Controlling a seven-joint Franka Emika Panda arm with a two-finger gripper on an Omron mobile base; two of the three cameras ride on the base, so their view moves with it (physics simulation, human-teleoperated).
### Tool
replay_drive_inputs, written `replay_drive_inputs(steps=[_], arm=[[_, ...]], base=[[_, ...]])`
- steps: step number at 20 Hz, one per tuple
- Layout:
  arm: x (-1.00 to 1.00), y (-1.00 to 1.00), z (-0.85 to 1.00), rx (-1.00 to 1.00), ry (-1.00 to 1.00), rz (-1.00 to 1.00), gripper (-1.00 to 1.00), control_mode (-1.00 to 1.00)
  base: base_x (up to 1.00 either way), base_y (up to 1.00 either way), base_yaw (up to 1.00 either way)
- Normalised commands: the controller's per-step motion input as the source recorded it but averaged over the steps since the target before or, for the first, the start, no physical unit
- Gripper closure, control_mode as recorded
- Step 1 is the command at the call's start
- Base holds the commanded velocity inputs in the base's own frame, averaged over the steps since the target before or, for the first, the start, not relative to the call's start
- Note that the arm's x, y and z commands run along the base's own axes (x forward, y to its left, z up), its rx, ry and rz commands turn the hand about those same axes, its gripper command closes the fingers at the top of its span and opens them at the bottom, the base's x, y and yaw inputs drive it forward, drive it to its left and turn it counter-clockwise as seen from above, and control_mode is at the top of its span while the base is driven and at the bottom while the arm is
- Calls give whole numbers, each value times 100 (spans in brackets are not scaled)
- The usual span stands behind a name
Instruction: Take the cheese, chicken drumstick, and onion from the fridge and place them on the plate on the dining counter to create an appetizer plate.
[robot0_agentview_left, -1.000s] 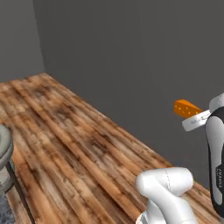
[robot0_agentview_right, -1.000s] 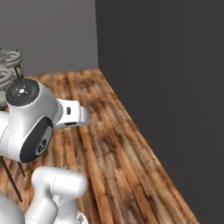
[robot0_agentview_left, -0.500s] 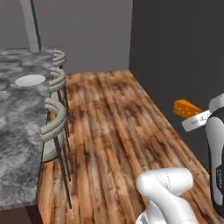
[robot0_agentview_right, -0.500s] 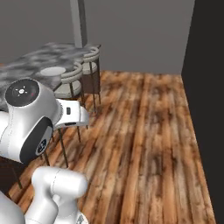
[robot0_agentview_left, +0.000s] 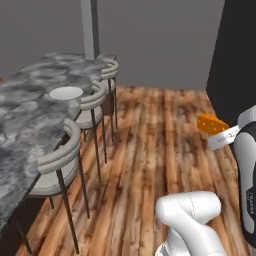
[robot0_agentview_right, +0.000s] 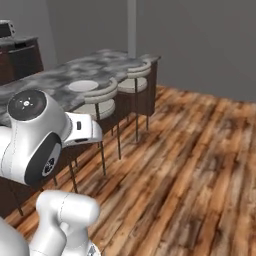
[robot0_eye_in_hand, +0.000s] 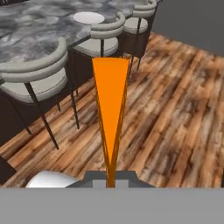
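Hand view shows the pincer (robot0_eye_in_hand: 111, 180) pinching the cheese (robot0_eye_in_hand: 110, 109), which juts straight ahead.

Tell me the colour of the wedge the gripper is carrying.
Bright orange; the cheese shows best in the hand view, pinched in the shut gripper.

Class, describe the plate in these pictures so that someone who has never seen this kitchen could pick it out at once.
Find the long grey marbled dining counter with a row of padded stools along its straight edge. On its top, near the middle stool, lies the plate. It is flat, round and plain white, the one pale disc against the mottled grey stone, and nothing lies on it.
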Motion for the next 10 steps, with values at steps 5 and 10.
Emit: replay_drive_inputs(steps=[5, 10], arm=[[0, 0, 0, 0, 0, 0, 100, 100], [0, 0, 0, 0, 0, 0, 100, 100]], base=[[87, -88, 49], [82, -51, 56]])
